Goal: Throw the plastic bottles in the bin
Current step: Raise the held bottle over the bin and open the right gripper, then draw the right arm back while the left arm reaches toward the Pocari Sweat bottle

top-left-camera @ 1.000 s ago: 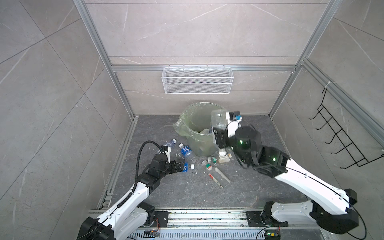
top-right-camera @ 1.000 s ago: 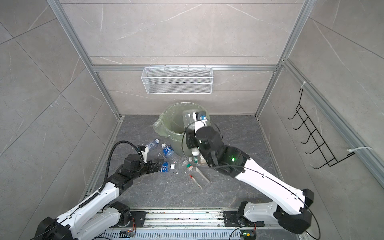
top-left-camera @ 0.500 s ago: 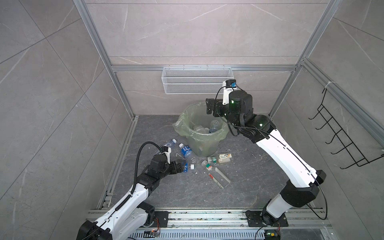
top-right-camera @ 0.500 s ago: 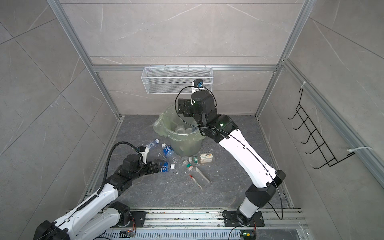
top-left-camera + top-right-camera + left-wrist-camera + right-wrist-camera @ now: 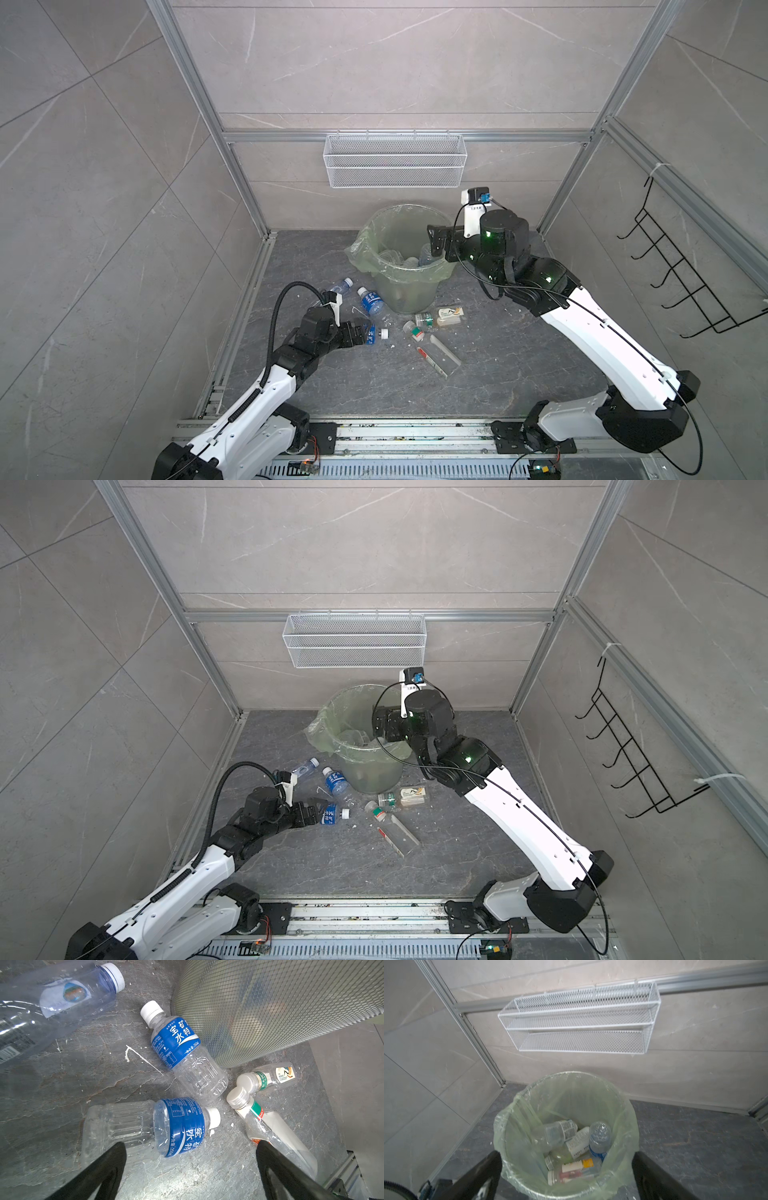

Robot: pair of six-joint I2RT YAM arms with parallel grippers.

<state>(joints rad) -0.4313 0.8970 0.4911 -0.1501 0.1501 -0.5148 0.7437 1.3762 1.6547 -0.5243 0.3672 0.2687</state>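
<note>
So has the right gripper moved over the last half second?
Yes. The right gripper has drawn back from the wire basket toward the robot's side, its fingers open over the right rim of the bin.

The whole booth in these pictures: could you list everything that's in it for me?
bin: one, pale green, bag-lined, back of floor.
bottles in the bin: several, clear or white, piled inside.
blue-labelled bottles: two, clear, white caps, floor front-left of bin.
bluish bottle: one, clear, floor, furthest left.
green-and-beige-labelled bottle: one, white-capped, floor before bin.
long bottle: one, clear, red-green band, floor nearer the front.
mesh basket: one, white, back wall.
hook rack: one, black, right wall.
left gripper: one, black, open over a blue-labelled bottle.
right gripper: one, black, open and empty above the bin.
</note>
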